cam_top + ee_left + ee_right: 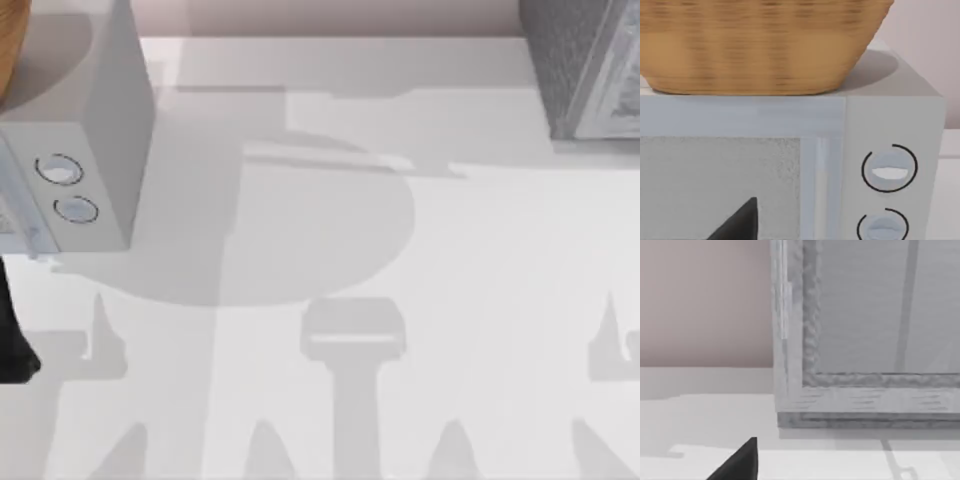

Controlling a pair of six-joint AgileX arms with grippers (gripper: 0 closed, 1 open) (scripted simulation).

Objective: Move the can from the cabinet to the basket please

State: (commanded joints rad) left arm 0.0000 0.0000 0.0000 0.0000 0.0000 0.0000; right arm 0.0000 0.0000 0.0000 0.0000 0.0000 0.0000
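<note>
Opening step: neither claw has reached the cabinet yet, and the can is not in sight.

The large dark grey speckled cabinet [585,65] with its paler framed front panel sits at the upper right of the top view, shut as far as I can judge; the right claw [737,462] faces that panel from near, a dark fingertip at the lower left of its wrist view, whether released or clenched I cannot tell; the next move likely calls for opening the panel to find the can; the round tan woven basket [760,45] rests on the pale grey box with two round dials [75,150] at upper left; the left claw [737,225] idles before that box, its state likewise untellable; the white bench [330,250] lies between.
</note>
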